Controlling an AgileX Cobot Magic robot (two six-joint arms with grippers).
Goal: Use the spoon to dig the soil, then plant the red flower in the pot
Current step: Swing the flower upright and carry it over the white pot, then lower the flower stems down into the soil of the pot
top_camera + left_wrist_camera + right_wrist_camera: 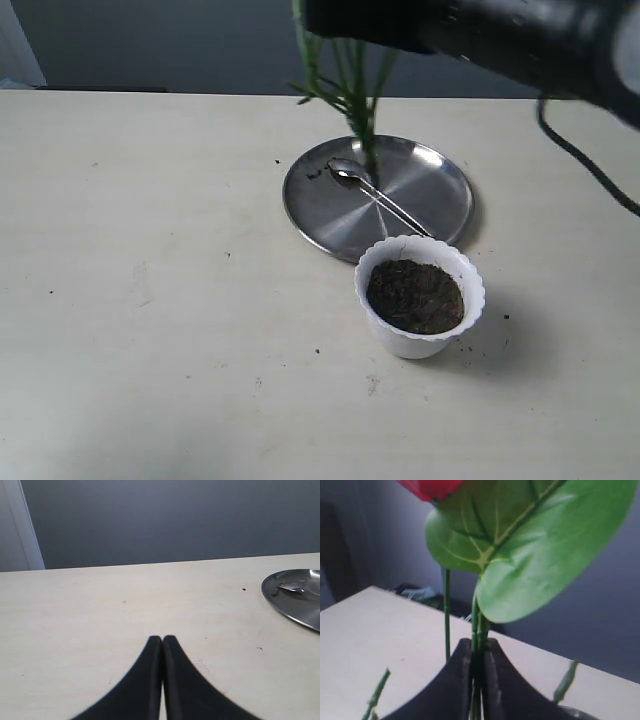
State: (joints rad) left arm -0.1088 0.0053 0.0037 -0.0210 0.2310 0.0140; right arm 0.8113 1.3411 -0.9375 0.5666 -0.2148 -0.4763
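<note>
The white scalloped pot [455, 262] stands in front of the steel plate, filled with dark crumbly soil [415, 296]. The silver spoon [345, 172] lies on the plate, handle running toward the pot. My right gripper [479, 641] is shut on the green stems of the red flower [427, 487]; a big green leaf [540, 545] spreads above the fingers. In the exterior view the stems [352, 100] show, hanging over the plate's far side, with the gripper's black body across the top right. My left gripper [162, 638] is shut and empty, well above bare table left of the plate.
A round steel plate [420, 185] lies behind the pot, its edge also in the left wrist view [285, 607]. Crumbs of soil are scattered on the table around the pot and plate. A black cable [585, 160] hangs at the right. A dark wall stands behind the table.
</note>
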